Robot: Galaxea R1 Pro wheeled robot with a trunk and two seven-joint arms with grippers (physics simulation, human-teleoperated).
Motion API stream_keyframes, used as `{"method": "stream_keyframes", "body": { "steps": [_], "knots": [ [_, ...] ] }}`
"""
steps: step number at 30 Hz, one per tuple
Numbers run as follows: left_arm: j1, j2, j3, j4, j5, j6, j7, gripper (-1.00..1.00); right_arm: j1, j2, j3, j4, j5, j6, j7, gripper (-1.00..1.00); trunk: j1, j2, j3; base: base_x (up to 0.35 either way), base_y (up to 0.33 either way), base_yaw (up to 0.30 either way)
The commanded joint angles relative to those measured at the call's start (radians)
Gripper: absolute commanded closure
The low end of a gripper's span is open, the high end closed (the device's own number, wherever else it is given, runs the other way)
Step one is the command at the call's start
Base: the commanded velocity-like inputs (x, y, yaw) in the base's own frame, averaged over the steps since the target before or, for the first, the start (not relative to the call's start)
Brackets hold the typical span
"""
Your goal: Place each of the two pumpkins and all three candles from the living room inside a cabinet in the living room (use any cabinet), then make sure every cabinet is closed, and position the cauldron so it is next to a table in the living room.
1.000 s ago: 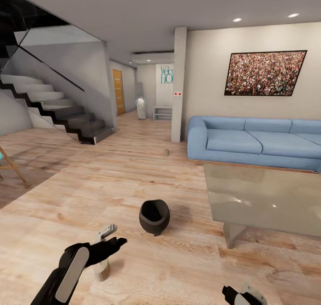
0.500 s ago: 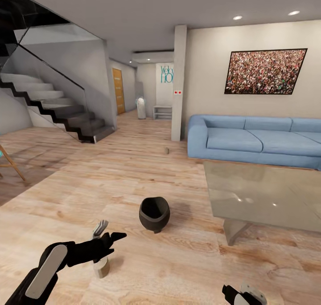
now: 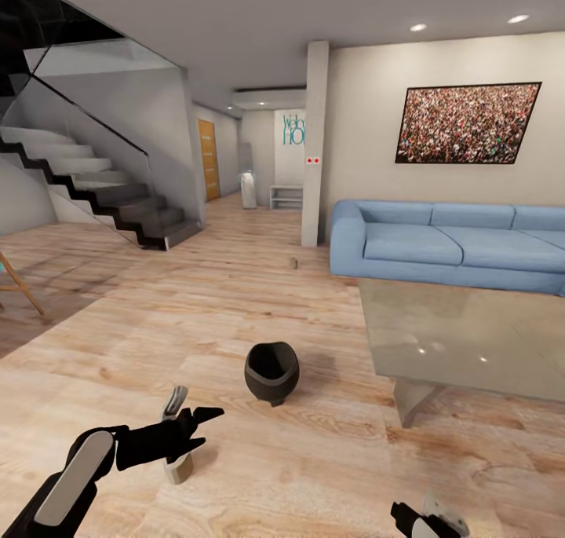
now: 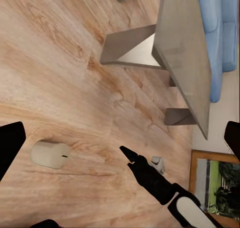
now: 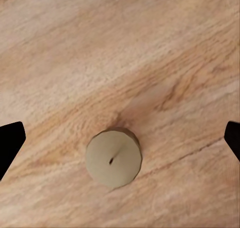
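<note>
The black cauldron (image 3: 271, 373) stands on the wood floor, a short way left of the glass-topped table (image 3: 471, 338). My left gripper (image 3: 196, 410) hangs open just above a tan candle (image 3: 179, 467) at the near left. My right gripper (image 3: 426, 521) is open at the near right, straight above a second candle (image 5: 114, 158) that stands centred between its fingers. The left wrist view shows that candle (image 4: 50, 154) just past the right gripper (image 4: 145, 170). A third candle (image 3: 293, 263) stands far off near the pillar. The pumpkins and the cabinet are out of view.
A blue sofa (image 3: 439, 243) runs behind the table along the right wall. A pillar (image 3: 314, 145) stands by the sofa's left end, and stairs (image 3: 102, 196) rise at the far left. A wooden chair leg (image 3: 20, 287) shows at the left edge. Open floor lies around the cauldron.
My left forearm has dropped and drawn back to the left, with its gripper staying over the candle. The view has shifted slightly; cauldron and table have not moved.
</note>
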Motion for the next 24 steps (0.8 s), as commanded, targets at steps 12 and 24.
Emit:
{"method": "stream_keyframes", "body": {
  "steps": [12,24],
  "knots": [
    [-0.001,0.03,-0.004,0.0,0.067,0.003,-0.001,-1.0,0.0,-0.004,0.03,0.002,-0.011,0.054,0.168,-1.0,0.046,-0.085,-0.039,0.0,0.0,0.0],
    [-0.001,0.03,-0.036,-0.001,0.074,0.003,-0.001,-1.0,0.0,-0.002,0.034,0.003,-0.015,0.051,0.184,-1.0,0.092,-0.169,-0.076,0.0,0.0,0.0]
  ]
}}
